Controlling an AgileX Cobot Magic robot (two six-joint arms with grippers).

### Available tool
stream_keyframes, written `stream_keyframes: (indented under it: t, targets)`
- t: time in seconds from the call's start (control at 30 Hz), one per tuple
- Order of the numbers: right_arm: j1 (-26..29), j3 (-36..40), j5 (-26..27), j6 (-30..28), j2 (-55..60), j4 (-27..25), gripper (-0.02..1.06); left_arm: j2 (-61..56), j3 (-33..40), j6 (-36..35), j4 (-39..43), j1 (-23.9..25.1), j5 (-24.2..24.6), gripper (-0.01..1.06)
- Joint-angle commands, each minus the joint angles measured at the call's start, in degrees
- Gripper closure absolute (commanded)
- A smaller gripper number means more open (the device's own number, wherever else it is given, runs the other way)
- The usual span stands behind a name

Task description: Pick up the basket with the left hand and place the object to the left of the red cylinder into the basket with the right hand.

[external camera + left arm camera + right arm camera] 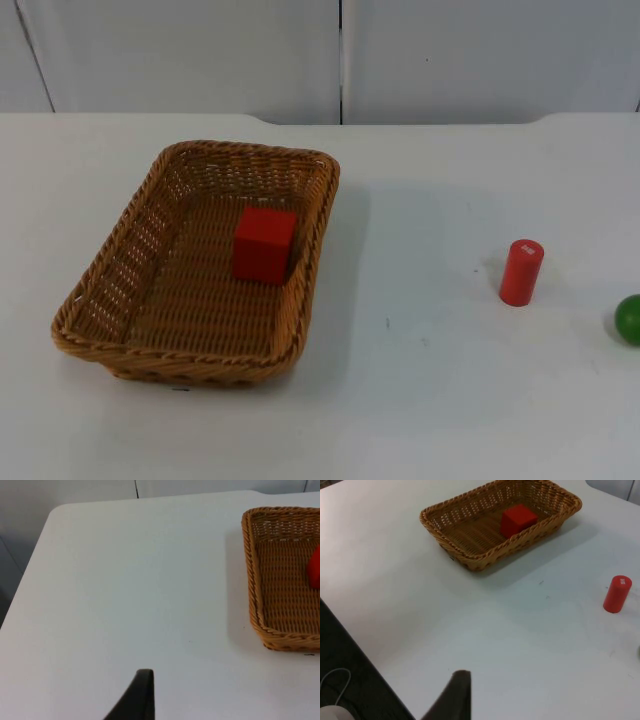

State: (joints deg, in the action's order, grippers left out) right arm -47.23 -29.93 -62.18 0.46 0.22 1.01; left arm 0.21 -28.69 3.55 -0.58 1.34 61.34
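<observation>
On the white table [420,400], the basket [120,310] sits at left with the red cube [264,244] already inside, well apart from the cylinder [521,272] and green ball [629,319], so little seems left for me, though I cannot tell my grippers' state.

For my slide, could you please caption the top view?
Red cube inside the wicker basket; red cylinder upright and green ball beyond.

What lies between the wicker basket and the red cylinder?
Only bare white table separates the wicker basket from the red cylinder, in the top view.
</observation>
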Motion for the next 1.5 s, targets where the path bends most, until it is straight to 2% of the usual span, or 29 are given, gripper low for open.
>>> stream_keyframes:
  t: [0.0,0.23,0.7,0.87,1.27,1.43,1.47]
  targets:
    - [-0.04,0.43,0.37,-0.02,-0.22,0.24,-0.01,-0.21,0.31,-0.46,0.16,0.02,0.19,0.00]
    - [-0.04,0.43,0.37,-0.02,-0.22,0.24,-0.01,-0.21,0.31,-0.46,0.16,2.20,0.19,0.00]
    - [0.07,0.43,0.52,-0.02,-0.22,-0.02,-0.01,-0.21,0.31,-0.46,0.58,1.94,0.19,0.00]
    - [2.13,0.43,0.52,-0.02,-0.22,-0.02,-0.01,-0.21,0.31,-0.46,0.58,1.94,0.19,0.00]
    - [11.16,0.43,0.52,-0.02,-0.22,-0.02,-0.01,-0.21,0.31,-0.46,0.58,1.94,0.19,0.00]
    - [18.58,0.43,0.52,-0.02,-0.22,-0.02,-0.01,-0.21,0.31,-0.46,0.91,1.92,0.19,0.00]
    - [18.58,0.43,0.52,-0.02,-0.22,-0.02,-0.01,-0.21,0.31,-0.46,0.91,1.92,0.19,0.00]
